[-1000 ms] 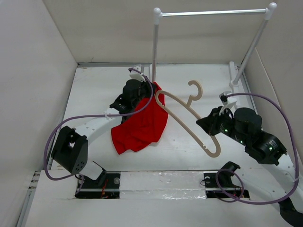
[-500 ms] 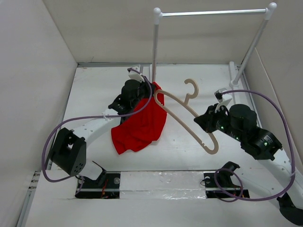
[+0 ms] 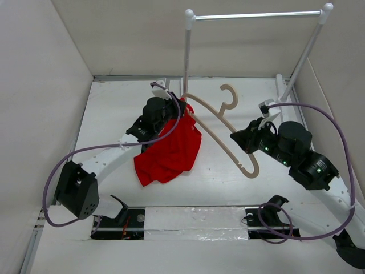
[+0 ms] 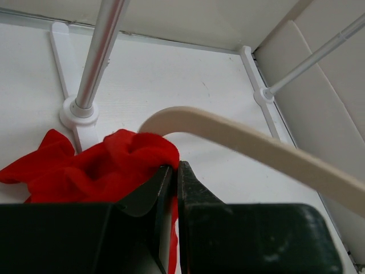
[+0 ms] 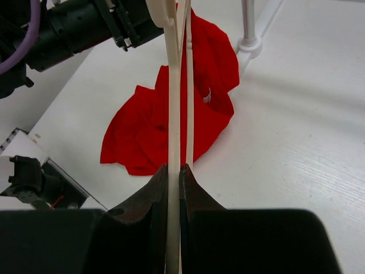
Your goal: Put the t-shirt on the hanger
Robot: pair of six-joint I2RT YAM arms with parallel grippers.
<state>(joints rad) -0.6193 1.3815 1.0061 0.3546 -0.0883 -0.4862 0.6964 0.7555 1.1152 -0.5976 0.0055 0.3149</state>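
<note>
I saw the left gripper [image 4: 173,166] pinching the red t-shirt's [image 3: 171,149] bunched edge, and the right gripper [image 5: 174,169] clamped on the tan hanger [image 5: 174,114] just beside it.

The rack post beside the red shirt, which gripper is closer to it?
Left. The left gripper, shut on the t-shirt, is right beside the post, well above its foot. The right gripper, shut on the hanger, is off to the post's right, well apart.
</note>
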